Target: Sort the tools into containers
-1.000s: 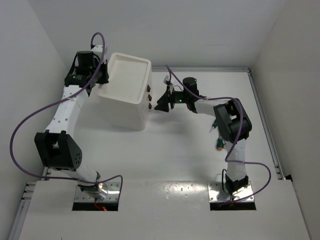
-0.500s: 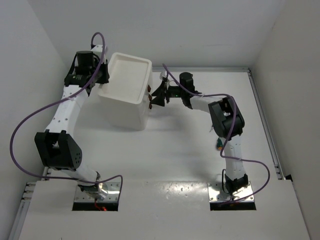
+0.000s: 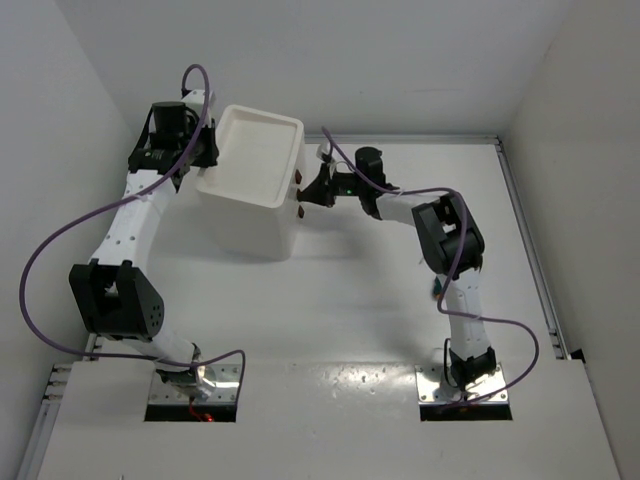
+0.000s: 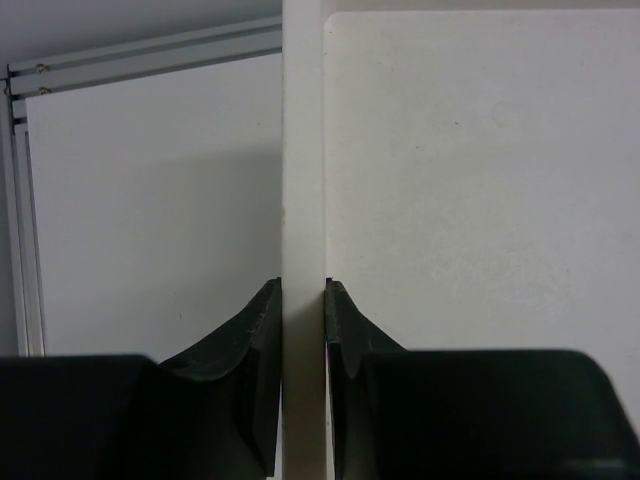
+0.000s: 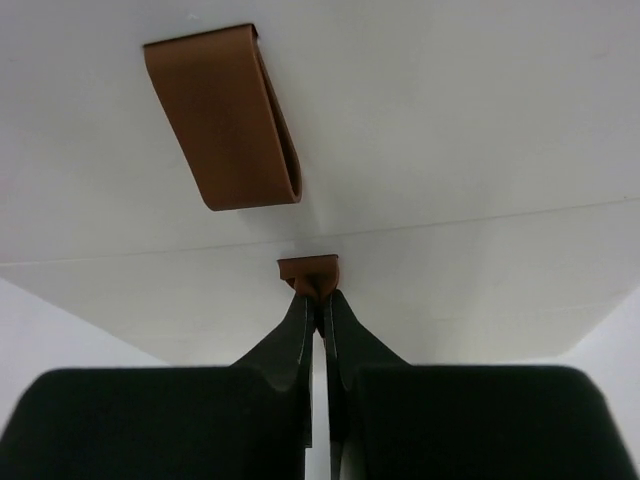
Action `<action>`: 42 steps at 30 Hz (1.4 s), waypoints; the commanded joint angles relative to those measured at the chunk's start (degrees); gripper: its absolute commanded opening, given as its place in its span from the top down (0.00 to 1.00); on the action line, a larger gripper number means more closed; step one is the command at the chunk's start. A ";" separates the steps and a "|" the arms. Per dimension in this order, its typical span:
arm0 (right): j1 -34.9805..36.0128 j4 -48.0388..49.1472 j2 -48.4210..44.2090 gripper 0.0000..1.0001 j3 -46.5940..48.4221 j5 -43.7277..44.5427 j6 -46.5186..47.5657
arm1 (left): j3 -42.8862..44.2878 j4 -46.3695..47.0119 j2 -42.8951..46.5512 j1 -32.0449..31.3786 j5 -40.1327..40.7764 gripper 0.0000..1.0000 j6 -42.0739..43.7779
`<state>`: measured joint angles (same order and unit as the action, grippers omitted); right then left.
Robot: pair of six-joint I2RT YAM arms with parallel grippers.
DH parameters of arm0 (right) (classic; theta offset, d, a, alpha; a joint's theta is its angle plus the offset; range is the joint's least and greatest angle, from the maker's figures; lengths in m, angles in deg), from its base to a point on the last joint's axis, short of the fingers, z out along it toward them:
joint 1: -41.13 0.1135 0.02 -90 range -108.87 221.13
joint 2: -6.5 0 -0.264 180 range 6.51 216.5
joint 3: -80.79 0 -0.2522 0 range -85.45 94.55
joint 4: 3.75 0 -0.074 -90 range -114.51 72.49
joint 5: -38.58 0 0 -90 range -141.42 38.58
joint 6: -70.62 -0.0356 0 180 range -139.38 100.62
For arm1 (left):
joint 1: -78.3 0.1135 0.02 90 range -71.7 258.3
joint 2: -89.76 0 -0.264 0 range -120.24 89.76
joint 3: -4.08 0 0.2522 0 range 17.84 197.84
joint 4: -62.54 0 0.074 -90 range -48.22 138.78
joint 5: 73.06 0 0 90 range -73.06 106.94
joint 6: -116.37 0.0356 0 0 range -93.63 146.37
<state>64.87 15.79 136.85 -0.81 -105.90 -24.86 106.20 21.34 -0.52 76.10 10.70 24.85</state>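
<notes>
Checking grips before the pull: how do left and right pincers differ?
Left pincer clamps the top rim of the white drawer box; right pincer pinches a brown handle on its front. Left jaws stand a rim's width apart; right jaws nearly touch. Both are shut on the same box.

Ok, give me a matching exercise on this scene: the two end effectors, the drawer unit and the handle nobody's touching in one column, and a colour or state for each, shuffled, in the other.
Column one
1. left end effector
2. right end effector
3. drawer unit
4. free handle

Column two
A. brown, untouched
B. shut on the gripped handle
C. white
D. clamped on the tray rim

Pairs: 1-D, 2-B, 3-C, 4-A
</notes>
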 commanded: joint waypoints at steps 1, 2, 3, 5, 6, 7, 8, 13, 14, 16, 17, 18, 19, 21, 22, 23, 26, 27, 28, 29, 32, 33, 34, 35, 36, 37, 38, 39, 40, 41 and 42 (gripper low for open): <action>0.86 7.48 -1.93 1.00 -0.52 5.69 -0.33 | -1.17 -5.61 -2.80 -1.32 -6.77 1.00 -0.24; 0.86 7.48 -2.46 1.00 -1.14 5.70 -0.33 | -1.17 -5.61 -2.80 -1.32 -6.77 1.00 -0.24; 0.86 7.48 -2.99 1.00 -2.54 5.70 -0.33 | -1.17 -5.61 -2.80 -1.32 -6.77 1.00 -0.93; -0.54 7.48 -5.35 1.00 -5.00 5.70 0.28 | -1.70 -5.61 -2.80 -1.32 -6.24 1.00 -0.94; -1.07 7.48 -6.23 1.00 -6.06 5.18 0.29 | -1.70 -5.61 -2.80 -1.32 -6.24 1.00 -0.94; -1.59 7.48 -7.29 1.00 -7.20 5.17 0.29 | -1.70 -5.61 -2.80 -0.80 -6.24 1.00 -0.94; -2.12 7.48 -9.30 1.00 -9.21 5.17 0.90 | -2.22 -5.61 -2.80 -0.79 -6.24 1.00 -0.94; -6.07 4.85 -14.15 1.00 -14.67 4.64 2.05 | -2.22 -5.61 -2.80 0.35 -6.24 1.00 -1.47; -6.60 4.24 -14.15 1.00 -15.20 4.64 2.05 | -1.61 -5.61 -2.80 0.35 -6.24 1.00 -1.47; -8.18 1.78 -15.47 1.00 -15.91 4.64 2.57 | -1.61 -5.61 -3.32 0.35 -6.24 1.00 -2.00; -8.19 1.07 -15.47 1.00 -15.91 4.64 2.57 | -1.09 -5.08 -3.32 0.35 -6.24 1.00 -2.00; -8.97 0.54 -15.47 1.00 -16.61 4.64 2.57 | -1.08 -5.08 -3.32 0.35 -6.24 1.00 -2.00; -9.50 0.54 -15.99 1.00 -17.22 4.64 3.10 | -1.08 -5.08 -3.32 0.35 -6.24 1.00 -2.00; -10.03 -0.07 -16.00 1.00 -17.23 4.64 3.10 | -1.08 -5.08 -3.32 0.35 -6.24 1.00 -2.61; -10.04 -0.77 -16.00 1.00 -17.23 4.64 3.10 | -1.08 -5.08 -3.32 0.35 -6.24 1.00 -2.61; -10.56 -0.78 -16.61 1.00 -17.84 4.64 3.10 | -1.08 -5.08 -3.32 0.87 -6.24 1.00 -2.61; -11.18 -1.39 -17.14 1.00 -18.37 3.95 3.10 | -1.08 -5.08 -3.32 0.88 -5.63 1.00 -3.13; -11.70 -2.18 -17.66 1.00 -18.98 3.94 3.10 | -1.08 -5.08 -3.32 0.88 -5.63 1.00 -3.14; -12.23 -2.71 -18.45 1.00 -19.86 3.94 3.10 | -1.08 -5.08 -3.32 0.88 -5.63 1.00 -3.14; -12.23 -2.71 -18.46 1.00 -19.87 3.94 3.71 | -1.08 -5.08 -3.32 0.88 -4.84 1.00 -3.66; -13.46 -5.08 -20.22 1.00 -21.54 3.94 4.94 | -1.08 -4.55 -2.80 0.88 -3.61 1.00 -4.19; -13.99 -5.70 -21.09 1.00 -22.23 3.94 4.95 | -1.08 -4.55 -2.80 1.40 -3.60 1.00 -4.19; -13.99 -6.83 -21.10 1.00 -22.93 3.94 5.64 | -1.60 -4.03 -2.27 1.41 -2.73 1.00 -4.72; -14.51 -7.45 -21.97 1.00 -22.94 3.94 6.35 | -1.61 -4.02 -2.27 1.41 -1.59 1.00 -5.33; -15.04 -8.07 -22.84 1.00 -23.64 3.94 6.35 | -1.61 -3.50 -2.27 1.41 -0.97 1.00 -5.34; -15.05 -9.21 -22.85 1.00 -24.25 3.94 6.96 | -1.61 -3.50 -2.27 1.41 -0.01 1.00 -6.03; -15.66 -9.22 -23.72 1.00 -25.22 3.33 7.58 | -1.61 -3.50 -2.27 1.41 1.22 1.00 -6.65; -15.66 -9.74 -24.60 1.00 -25.75 3.33 8.11 | -2.13 -2.89 -1.75 1.41 1.23 1.00 -6.65; -15.66 -10.35 -25.13 1.00 -26.28 3.33 8.11 | -2.14 -2.88 -1.74 1.41 1.23 1.00 -6.65; -16.18 -10.88 -25.14 0.94 -26.28 3.33 8.72 | -2.14 -2.88 -1.74 1.41 2.10 1.00 -7.35; -16.19 -11.67 -25.66 0.83 -26.28 3.33 9.25 | -2.14 -2.27 -1.74 1.41 2.11 1.00 -7.36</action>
<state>50.58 6.79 114.60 -26.14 -102.34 -19.15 106.09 22.39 -0.78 77.24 10.17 21.07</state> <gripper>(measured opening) 0.130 0.243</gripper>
